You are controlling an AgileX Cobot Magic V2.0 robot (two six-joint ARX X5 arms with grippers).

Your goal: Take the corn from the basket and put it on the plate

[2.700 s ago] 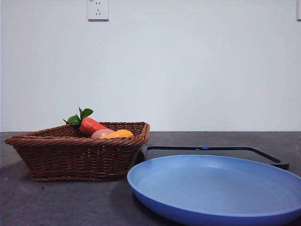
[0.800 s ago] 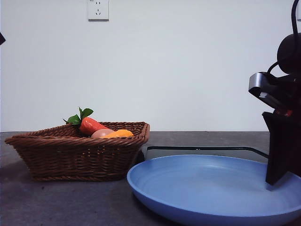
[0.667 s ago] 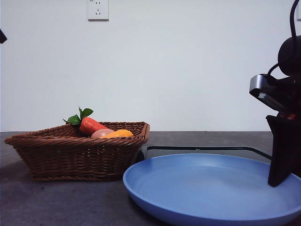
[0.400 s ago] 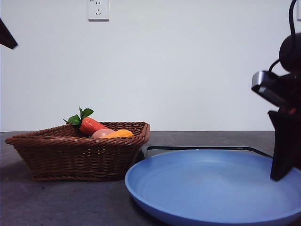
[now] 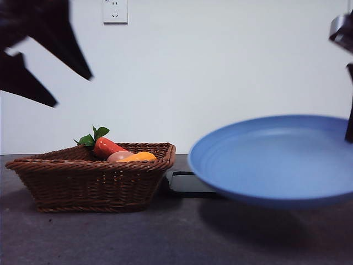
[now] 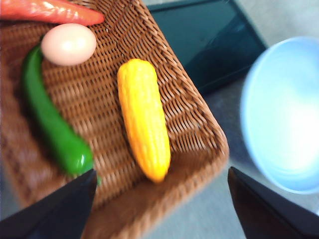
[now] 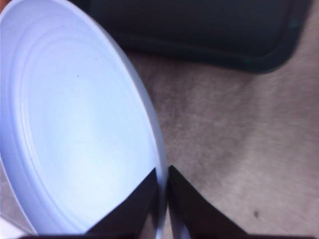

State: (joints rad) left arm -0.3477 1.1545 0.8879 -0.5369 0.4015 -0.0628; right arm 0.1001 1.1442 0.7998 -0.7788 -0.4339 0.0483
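A: Holding the plate (image 5: pixel 276 160) by its rim at the right edge of the front view, the right gripper (image 7: pixel 163 186) has its jaws clenched on it; the plate hangs clear of the table (image 5: pixel 165 237), tilted, its shadow on the surface below it.

B: And the corn (image 6: pixel 143 125)?

A: Lying in the basket (image 5: pixel 88 179) at the lower left of the front view; in the left wrist view it sits mid-frame on the wicker floor, close to the basket's braided rim; a green pepper (image 6: pixel 52 124) lies beside it, apart; an egg (image 6: pixel 69 44) and a carrot (image 6: pixel 50 11) sit toward the upper left of that frame.

B: The left gripper (image 5: pixel 36 52)?

A: High in the upper left of the front view, above the basket; jaws spread wide, gripping nothing, touching nothing.

B: Anything else?

A: A black tray (image 5: pixel 190 182) flat on the table, centre of the front view, just beside the basket and partly hidden behind the plate.
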